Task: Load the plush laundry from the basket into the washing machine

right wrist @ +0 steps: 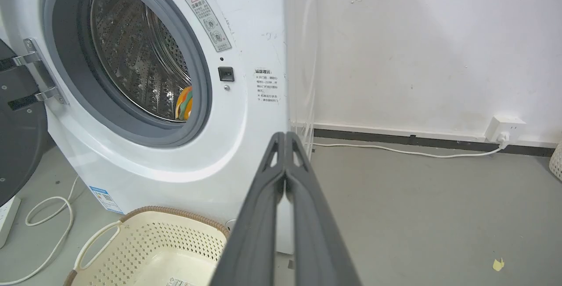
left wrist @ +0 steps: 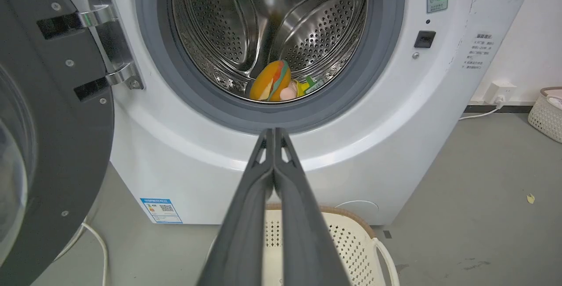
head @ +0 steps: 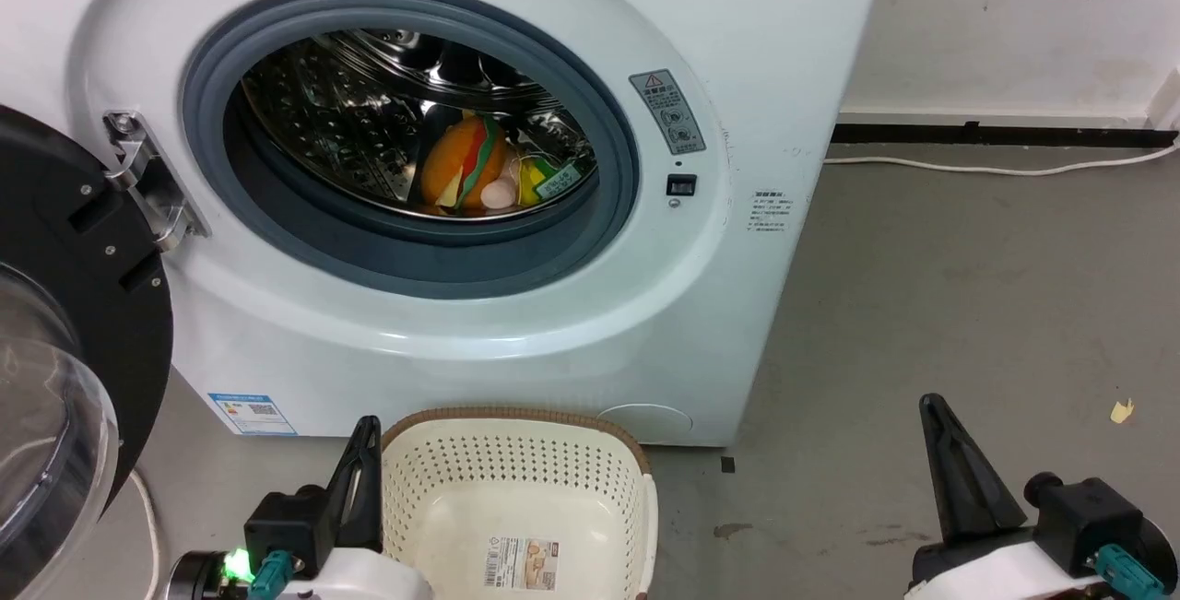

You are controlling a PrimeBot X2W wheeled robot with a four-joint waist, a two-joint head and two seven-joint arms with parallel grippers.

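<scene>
The plush laundry point(head: 479, 171) lies inside the steel drum of the washing machine point(head: 572, 323): an orange hamburger with green and red layers, pale pink and yellow pieces, a green tag. It also shows low in the drum as plush laundry point(left wrist: 274, 86) and as an orange sliver of plush laundry point(right wrist: 184, 103). The cream basket point(head: 433, 480) stands on the floor before the washer, nothing in it but a barcode label. My left gripper point(head: 369, 425) is shut at the basket's left rim. My right gripper point(head: 929, 402) is shut over bare floor to the right.
The black-framed glass door point(head: 83, 323) hangs open at the left on its steel hinge point(head: 147, 176). A white cable point(right wrist: 48, 220) loops on the floor by the washer's left foot. Another cable runs along the wall to a socket point(right wrist: 505, 130). A second basket point(left wrist: 546, 112) stands far right.
</scene>
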